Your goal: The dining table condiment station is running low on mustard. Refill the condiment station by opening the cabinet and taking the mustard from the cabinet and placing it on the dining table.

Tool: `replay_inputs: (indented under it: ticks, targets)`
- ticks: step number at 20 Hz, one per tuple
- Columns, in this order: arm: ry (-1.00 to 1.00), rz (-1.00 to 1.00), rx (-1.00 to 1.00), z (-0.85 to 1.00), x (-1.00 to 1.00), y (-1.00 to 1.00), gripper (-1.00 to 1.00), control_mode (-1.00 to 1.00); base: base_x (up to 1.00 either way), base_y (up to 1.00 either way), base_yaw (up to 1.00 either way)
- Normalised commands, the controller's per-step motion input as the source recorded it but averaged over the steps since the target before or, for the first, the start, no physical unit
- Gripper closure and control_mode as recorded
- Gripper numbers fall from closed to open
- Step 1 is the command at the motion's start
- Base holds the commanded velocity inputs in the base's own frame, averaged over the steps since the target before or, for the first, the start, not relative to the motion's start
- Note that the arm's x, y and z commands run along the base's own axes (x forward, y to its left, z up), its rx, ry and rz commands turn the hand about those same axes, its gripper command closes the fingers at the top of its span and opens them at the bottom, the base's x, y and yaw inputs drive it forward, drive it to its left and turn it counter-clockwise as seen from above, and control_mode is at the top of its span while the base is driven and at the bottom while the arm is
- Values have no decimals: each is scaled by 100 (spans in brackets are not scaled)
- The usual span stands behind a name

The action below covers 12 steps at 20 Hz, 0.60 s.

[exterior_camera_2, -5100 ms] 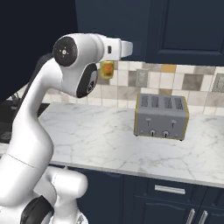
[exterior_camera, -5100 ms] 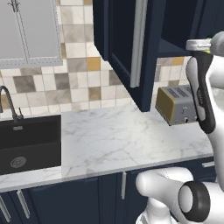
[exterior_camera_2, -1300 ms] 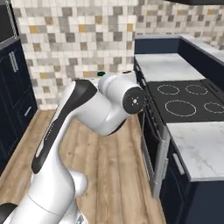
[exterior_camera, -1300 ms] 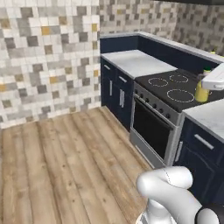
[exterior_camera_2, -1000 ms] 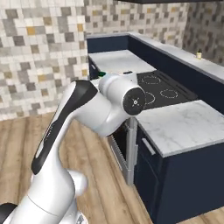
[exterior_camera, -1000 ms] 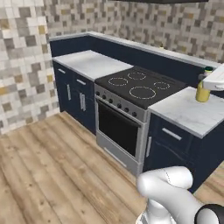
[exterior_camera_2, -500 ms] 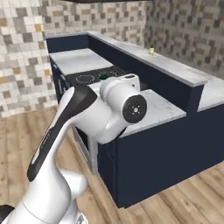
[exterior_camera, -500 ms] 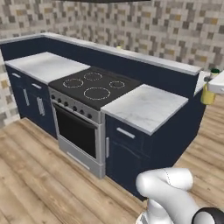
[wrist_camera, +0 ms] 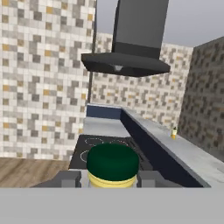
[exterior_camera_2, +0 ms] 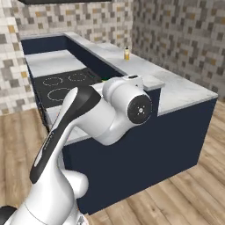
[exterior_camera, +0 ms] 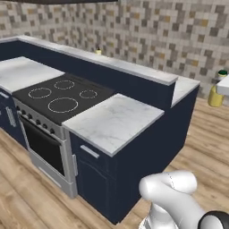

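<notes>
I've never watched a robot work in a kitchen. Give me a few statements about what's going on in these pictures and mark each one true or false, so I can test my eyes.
1. The mustard, a yellow bottle with a dark green cap, sits between the gripper fingers. True.
2. The mustard already stands on the dining table. False: it is held in the air, as the left base view shows at its right edge.
3. A pot stands on the stove. False: its black top with four rings is bare.
4. A small orange-yellow bottle stands far off on the raised marble counter. True.
5. The floor is white tile. False: it is wooden planks.
</notes>
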Motion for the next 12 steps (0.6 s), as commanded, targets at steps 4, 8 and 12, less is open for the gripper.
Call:
replay_inputs:
  ticks: [4, 8, 12]
  targets:
    - [0, 0, 0, 0, 0, 0, 100, 100, 84, -98, 3]
    - [0, 0, 0, 0, 0, 0, 100, 100, 81, -97, 9]
    - [0, 0, 0, 0, 0, 0, 100, 100, 88, -98, 14]
